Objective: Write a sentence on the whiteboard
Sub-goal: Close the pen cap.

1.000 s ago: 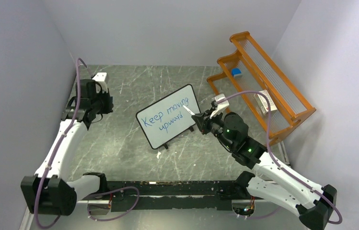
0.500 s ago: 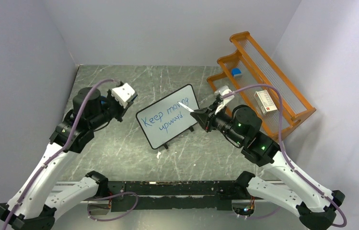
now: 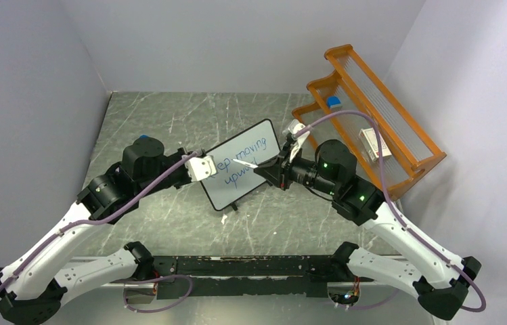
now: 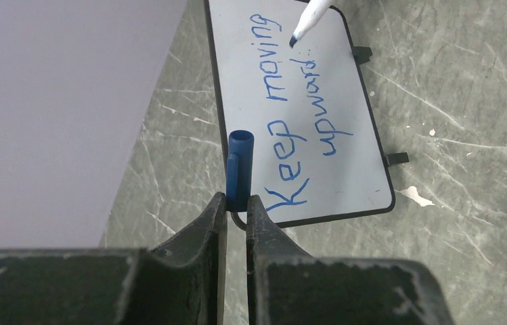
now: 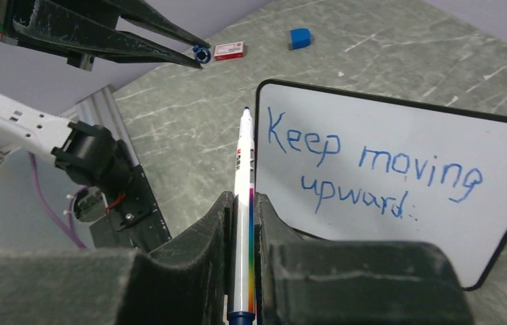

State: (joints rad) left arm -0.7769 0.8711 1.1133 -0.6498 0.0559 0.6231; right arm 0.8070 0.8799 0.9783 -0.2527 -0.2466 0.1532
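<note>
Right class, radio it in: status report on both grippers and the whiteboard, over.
Left gripper shut on blue cap. Right gripper shut on marker, tip over whiteboard. Sentence written, two blue lines. Nothing lies on it.

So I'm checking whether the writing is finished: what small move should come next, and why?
Probably ease the left gripper, shut on the blue cap, toward the bare tip of the marker to recap it. The sentence on the whiteboard reads whole, "Keep moving upward", the right gripper clamps the marker, and cap and tip are apart.
</note>
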